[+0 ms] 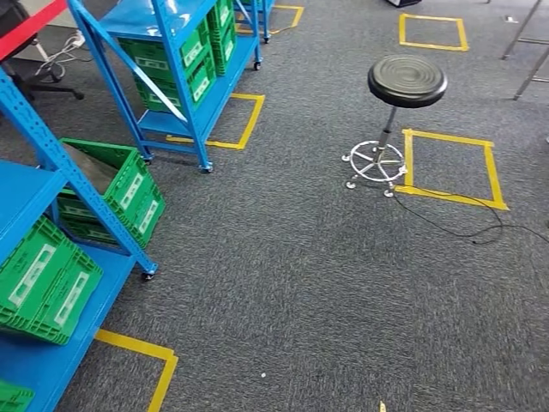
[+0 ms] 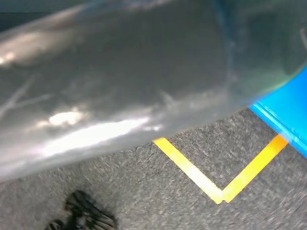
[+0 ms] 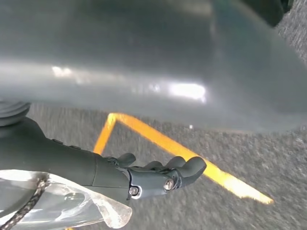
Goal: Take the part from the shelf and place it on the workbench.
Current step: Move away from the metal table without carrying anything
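Two blue shelves stand on the left in the head view, the near shelf (image 1: 26,193) and a far shelf (image 1: 162,51), both loaded with green crates (image 1: 45,283). One tilted crate (image 1: 120,180) on the floor between the shelves shows a flat grey-brown surface inside; I cannot tell what it is. My right hand (image 3: 159,175) hangs over the carpet with its dark fingers stretched out and nothing in them. Dark blurred fingers of my left hand (image 2: 85,215) show low over the carpet; how they lie is unclear.
A black round stool (image 1: 407,81) on a chrome base stands mid-floor to the right, with a black cable (image 1: 453,225) trailing past it. Yellow tape squares (image 1: 453,167) mark the grey carpet. A shelf caster (image 1: 148,275) sits near the open floor.
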`<state>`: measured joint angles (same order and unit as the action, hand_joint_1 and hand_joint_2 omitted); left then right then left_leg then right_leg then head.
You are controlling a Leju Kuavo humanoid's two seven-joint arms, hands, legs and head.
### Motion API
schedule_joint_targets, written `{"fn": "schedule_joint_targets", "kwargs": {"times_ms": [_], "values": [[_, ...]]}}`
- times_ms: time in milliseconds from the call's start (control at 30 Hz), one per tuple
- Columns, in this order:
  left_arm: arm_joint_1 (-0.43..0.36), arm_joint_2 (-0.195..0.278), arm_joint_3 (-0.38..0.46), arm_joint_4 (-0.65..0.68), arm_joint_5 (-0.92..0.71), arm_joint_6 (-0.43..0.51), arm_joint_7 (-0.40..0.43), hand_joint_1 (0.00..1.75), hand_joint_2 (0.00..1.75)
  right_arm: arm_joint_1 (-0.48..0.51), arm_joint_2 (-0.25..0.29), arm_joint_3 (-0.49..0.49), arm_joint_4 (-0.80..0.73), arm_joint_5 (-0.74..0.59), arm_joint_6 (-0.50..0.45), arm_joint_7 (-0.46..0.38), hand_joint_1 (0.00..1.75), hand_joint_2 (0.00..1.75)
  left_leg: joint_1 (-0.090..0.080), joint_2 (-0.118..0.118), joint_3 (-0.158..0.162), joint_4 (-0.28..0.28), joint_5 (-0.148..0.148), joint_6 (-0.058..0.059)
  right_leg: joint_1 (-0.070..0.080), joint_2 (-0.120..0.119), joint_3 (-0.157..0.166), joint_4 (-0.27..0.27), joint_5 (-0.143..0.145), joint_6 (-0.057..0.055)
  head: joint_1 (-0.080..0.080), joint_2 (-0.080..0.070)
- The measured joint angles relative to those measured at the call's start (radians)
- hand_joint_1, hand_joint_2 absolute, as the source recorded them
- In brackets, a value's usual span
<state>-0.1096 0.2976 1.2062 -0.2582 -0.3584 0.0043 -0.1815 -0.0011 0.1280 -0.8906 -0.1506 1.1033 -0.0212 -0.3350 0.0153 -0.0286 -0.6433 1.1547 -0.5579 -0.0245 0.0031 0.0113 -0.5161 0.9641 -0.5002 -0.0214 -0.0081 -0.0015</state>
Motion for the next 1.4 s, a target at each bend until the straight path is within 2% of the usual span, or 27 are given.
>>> {"fn": "schedule_joint_targets", "kwargs": {"times_ms": [67, 100, 133, 167, 233, 300, 367, 400, 467, 533, 567, 600, 633, 667, 733, 800, 867, 900, 967, 1033, 1100, 1133, 1200, 1233, 1300, 1333, 1400], "values": [[-0.003, -0.001, 0.000, 0.000, -0.001, 0.000, 0.003, 0.00, 0.00, 0.000, 0.000, 0.002, 0.001, 0.002, 0.001, 0.000, 0.00, 0.00, 0.004, 0.018, -0.051, 0.111, -0.043, -0.009, 0.002, -0.033, 0.002, 0.001, -0.005, -0.002, 0.000, 0.000], [-0.001, -0.001, 0.000, 0.001, -0.001, 0.000, 0.004, 0.00, 0.00, 0.000, 0.000, 0.002, 0.002, 0.002, 0.002, 0.000, 0.00, 0.00, 0.006, 0.021, -0.055, 0.124, -0.039, -0.013, 0.002, -0.047, 0.004, 0.001, -0.007, -0.001, 0.000, 0.000], [0.000, -0.001, 0.000, 0.001, -0.002, 0.000, 0.005, 0.00, 0.00, 0.000, 0.000, 0.003, 0.002, 0.003, 0.002, 0.000, 0.00, 0.00, 0.008, 0.025, -0.039, 0.097, -0.015, -0.016, 0.002, -0.061, 0.006, 0.002, -0.010, 0.000, -0.001, 0.000], [0.001, 0.001, 0.000, 0.001, -0.003, 0.000, 0.006, 0.00, 0.00, -0.001, 0.000, 0.003, 0.003, 0.004, 0.002, 0.000, 0.00, 0.00, 0.008, 0.037, -0.006, 0.037, 0.021, -0.018, 0.002, -0.075, 0.010, 0.004, -0.014, 0.003, -0.001, 0.000], [-0.002, 0.004, 0.000, 0.001, -0.006, 0.000, 0.008, 0.00, 0.00, -0.001, 0.000, 0.004, 0.005, 0.006, 0.003, 0.000, 0.00, 0.00, 0.004, 0.081, 0.064, -0.095, 0.072, -0.013, 0.005, -0.099, 0.015, 0.008, -0.024, 0.013, -0.001, 0.000], [-0.003, 0.007, 0.000, 0.001, -0.010, 0.000, 0.009, 0.00, 0.00, -0.003, 0.000, 0.007, 0.006, 0.008, 0.003, 0.000, 0.00, 0.00, -0.003, 0.099, 0.088, -0.145, 0.079, 0.003, 0.010, -0.120, 0.021, 0.012, -0.033, 0.023, 0.000, 0.000], [0.001, 0.010, 0.000, 0.001, -0.012, 0.001, 0.010, 0.00, 0.00, -0.008, 0.000, 0.010, 0.006, 0.010, 0.004, 0.000, 0.00, 0.00, -0.005, 0.076, 0.085, -0.147, 0.079, 0.019, 0.011, -0.137, 0.029, 0.012, -0.040, 0.033, 0.000, 0.000], [0.002, 0.012, 0.000, 0.001, -0.013, 0.002, 0.010, 0.00, 0.00, -0.010, 0.000, 0.010, 0.006, 0.010, 0.004, 0.000, 0.00, 0.00, -0.003, 0.066, 0.085, -0.148, 0.081, 0.025, 0.009, -0.126, 0.026, 0.019, -0.048, 0.039, 0.000, 0.000], [-0.003, 0.014, 0.000, 0.001, -0.016, 0.004, 0.009, 0.00, 0.00, -0.011, -0.001, 0.011, 0.007, 0.011, 0.005, -0.001, 0.00, 0.00, 0.001, 0.045, 0.085, -0.152, 0.085, 0.037, 0.004, -0.073, -0.006, 0.088, -0.093, 0.048, 0.003, 0.000], [-0.011, 0.013, -0.001, 0.001, -0.018, 0.006, 0.008, 0.00, 0.00, -0.009, -0.001, 0.012, 0.009, 0.012, 0.006, -0.001, 0.00, 0.00, 0.002, 0.022, 0.082, -0.152, 0.086, 0.043, 0.000, -0.024, -0.077, 0.231, -0.156, 0.051, 0.006, 0.000], [-0.014, 0.012, -0.001, 0.001, -0.018, 0.007, 0.007, 0.00, 0.00, -0.007, -0.001, 0.013, 0.011, 0.012, 0.007, 0.000, 0.00, 0.00, 0.002, 0.009, 0.081, -0.152, 0.086, 0.043, 0.000, -0.017, -0.111, 0.291, -0.172, 0.051, 0.006, 0.000], [-0.015, 0.012, -0.001, 0.001, -0.018, 0.007, 0.007, 0.00, 0.00, -0.005, -0.001, 0.014, 0.012, 0.013, 0.007, 0.000, 0.00, 0.00, 0.002, -0.005, 0.081, -0.151, 0.086, 0.044, -0.001, -0.013, -0.131, 0.319, -0.169, 0.051, 0.006, 0.000], [-0.015, 0.011, -0.001, 0.001, -0.018, 0.008, 0.007, 0.00, 0.00, -0.003, -0.001, 0.016, 0.012, 0.013, 0.008, 0.000, 0.00, 0.00, 0.002, -0.018, 0.082, -0.151, 0.086, 0.043, -0.001, -0.011, -0.131, 0.303, -0.144, 0.049, 0.006, 0.000], [-0.015, 0.011, -0.001, 0.001, -0.018, 0.008, 0.007, 0.00, 0.00, -0.002, -0.002, 0.017, 0.012, 0.013, 0.008, 0.000, 0.00, 0.00, 0.002, -0.032, 0.084, -0.151, 0.086, 0.043, -0.003, -0.004, -0.112, 0.250, -0.103, 0.047, 0.006, 0.000], [-0.017, 0.011, -0.001, 0.001, -0.018, 0.008, 0.006, 0.00, 0.00, -0.002, -0.003, 0.018, 0.013, 0.013, 0.007, 0.000, 0.00, 0.00, 0.002, -0.058, 0.084, -0.148, 0.085, 0.038, -0.008, 0.037, -0.056, 0.111, -0.033, 0.042, 0.005, 0.000], [-0.020, 0.011, -0.002, 0.001, -0.019, 0.009, 0.006, 0.00, 0.00, -0.003, -0.004, 0.018, 0.014, 0.013, 0.007, 0.000, 0.00, 0.00, 0.004, -0.082, 0.076, -0.147, 0.086, 0.026, -0.009, 0.067, -0.022, 0.042, -0.016, 0.037, 0.005, 0.000], [-0.019, 0.012, -0.002, 0.001, -0.019, 0.009, 0.005, 0.00, 0.00, -0.003, -0.004, 0.018, 0.015, 0.013, 0.007, 0.001, 0.00, 0.00, 0.007, -0.105, 0.069, -0.149, 0.092, 0.010, -0.008, 0.052, -0.015, 0.035, -0.018, 0.029, 0.004, 0.000], [-0.016, 0.012, -0.002, 0.002, -0.019, 0.010, 0.004, 0.00, 0.00, -0.003, -0.004, 0.018, 0.015, 0.013, 0.007, 0.000, 0.00, 0.00, 0.008, -0.099, 0.065, -0.146, 0.090, 0.004, -0.008, 0.040, -0.013, 0.031, -0.015, 0.023, 0.004, 0.000], [-0.016, 0.013, -0.002, 0.002, -0.019, 0.011, 0.004, 0.00, 0.00, -0.003, -0.005, 0.018, 0.015, 0.012, 0.007, 0.000, 0.00, 0.00, 0.005, -0.050, 0.044, -0.097, 0.057, -0.004, -0.009, 0.014, -0.009, 0.023, -0.011, 0.010, 0.000, 0.000], [-0.023, 0.012, -0.002, 0.003, -0.021, 0.013, 0.004, 0.00, 0.00, -0.001, -0.006, 0.019, 0.015, 0.013, 0.011, 0.001, 0.00, 0.00, 0.004, 0.006, -0.009, 0.023, -0.006, -0.008, -0.004, -0.016, -0.006, 0.022, -0.013, 0.002, -0.002, 0.000], [-0.028, 0.007, -0.003, 0.003, -0.026, 0.020, 0.008, 0.00, 0.00, 0.000, -0.010, 0.019, 0.016, 0.014, 0.024, 0.001, 0.00, 0.00, 0.005, 0.020, -0.051, 0.122, -0.040, -0.010, 0.001, -0.046, -0.005, 0.022, -0.016, -0.001, -0.002, 0.000], [-0.030, 0.005, -0.005, 0.003, -0.030, 0.026, 0.010, 0.00, 0.00, 0.000, -0.014, 0.019, 0.016, 0.014, 0.033, 0.001, 0.00, 0.00, 0.005, 0.023, -0.050, 0.124, -0.029, -0.010, 0.002, -0.060, -0.004, 0.023, -0.018, -0.001, -0.002, 0.000], [-0.037, 0.002, -0.011, 0.003, -0.036, 0.036, 0.013, 0.00, 0.00, -0.002, -0.022, 0.019, 0.016, 0.014, 0.049, 0.000, 0.00, 0.00, 0.003, 0.041, 0.009, 0.019, 0.035, -0.004, 0.005, -0.086, 0.001, 0.023, -0.022, 0.001, -0.002, 0.000], [-0.043, 0.002, -0.013, 0.003, -0.037, 0.039, 0.013, 0.00, 0.00, -0.002, -0.024, 0.019, 0.016, 0.014, 0.054, -0.001, 0.00, 0.00, -0.002, 0.068, 0.046, -0.049, 0.060, 0.000, 0.007, -0.098, 0.004, 0.023, -0.025, 0.003, -0.002, 0.000], [-0.055, 0.001, -0.016, 0.003, -0.039, 0.043, 0.009, 0.00, 0.00, -0.004, -0.028, 0.019, 0.016, 0.013, 0.058, -0.001, 0.00, 0.00, -0.014, 0.109, 0.087, -0.133, 0.079, 0.013, 0.012, -0.120, 0.008, 0.026, -0.031, 0.011, -0.001, 0.000], [-0.056, -0.003, -0.018, 0.003, -0.043, 0.045, 0.001, 0.00, 0.00, -0.006, -0.030, 0.019, 0.016, 0.007, 0.057, 0.001, 0.00, 0.00, -0.019, 0.115, 0.088, -0.141, 0.074, 0.019, 0.013, -0.130, 0.009, 0.026, -0.032, 0.015, -0.001, 0.000], [-0.038, -0.038, -0.034, 0.001, -0.073, 0.052, -0.052, 0.00, 0.00, -0.009, -0.028, 0.010, 0.015, -0.036, 0.042, 0.016, 0.00, 0.00, -0.021, 0.094, 0.086, -0.147, 0.078, 0.031, 0.010, -0.145, 0.011, 0.028, -0.038, 0.026, -0.002, 0.000]]}}
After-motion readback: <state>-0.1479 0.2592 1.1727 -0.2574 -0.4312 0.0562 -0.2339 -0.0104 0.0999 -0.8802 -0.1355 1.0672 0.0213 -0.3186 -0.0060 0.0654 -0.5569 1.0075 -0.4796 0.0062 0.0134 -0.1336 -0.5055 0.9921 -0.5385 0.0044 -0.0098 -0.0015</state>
